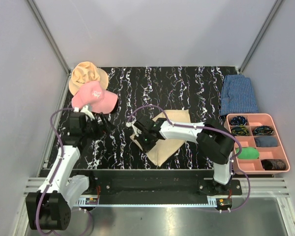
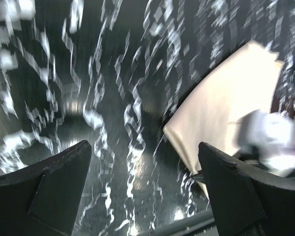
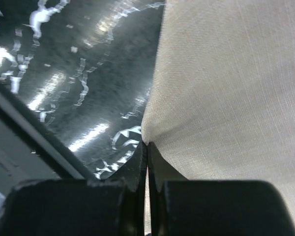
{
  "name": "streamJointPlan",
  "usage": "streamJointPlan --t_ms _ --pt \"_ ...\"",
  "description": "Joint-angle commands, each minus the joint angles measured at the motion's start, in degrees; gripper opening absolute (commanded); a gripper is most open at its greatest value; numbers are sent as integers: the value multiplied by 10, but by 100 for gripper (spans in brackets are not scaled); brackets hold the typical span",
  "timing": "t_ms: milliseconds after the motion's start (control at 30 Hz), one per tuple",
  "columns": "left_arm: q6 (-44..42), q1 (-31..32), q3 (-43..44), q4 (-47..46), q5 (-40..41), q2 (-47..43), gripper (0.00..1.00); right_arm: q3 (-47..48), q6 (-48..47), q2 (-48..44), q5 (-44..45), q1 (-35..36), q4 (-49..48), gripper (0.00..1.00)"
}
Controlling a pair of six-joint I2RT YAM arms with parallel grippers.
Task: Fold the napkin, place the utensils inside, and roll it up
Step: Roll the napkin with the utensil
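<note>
Glossy black, white-veined tabletop [image 1: 187,88], boxed by plain grey walls [image 1: 152,29]; right gripper [image 3: 147,150] clenched on napkin [image 3: 226,73] edge, left gripper [image 2: 143,162] released, hovering over bare marble left of it.

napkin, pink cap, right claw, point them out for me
napkin [image 1: 176,118], top view, far part of the cloth.
pink cap [image 1: 96,98], top view, crown.
right claw [image 3: 147,147], right wrist view, shut fingertips pinching the napkin's edge.
</note>
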State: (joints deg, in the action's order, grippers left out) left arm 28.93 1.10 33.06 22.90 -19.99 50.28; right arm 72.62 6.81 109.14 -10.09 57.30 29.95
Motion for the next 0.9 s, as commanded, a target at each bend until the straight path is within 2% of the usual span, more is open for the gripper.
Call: streamJointPlan --t_ms 0,133,233,533,867 --pt "67 5 -65 -58 -30 -14 94 -13 16 -38 -80 -12 -49 0" --pt "109 7 -125 -122 -47 -13 96 -38 29 -54 -112 -32 -84 0" --pt "135 14 -146 -178 -59 3 96 -44 28 -53 -97 -37 -83 0" --pt "132 78 -108 -203 -14 57 96 -23 -19 -82 -26 -37 4 0" --pt "122 128 -79 -232 16 152 96 -24 -36 -66 -34 -31 46 0"
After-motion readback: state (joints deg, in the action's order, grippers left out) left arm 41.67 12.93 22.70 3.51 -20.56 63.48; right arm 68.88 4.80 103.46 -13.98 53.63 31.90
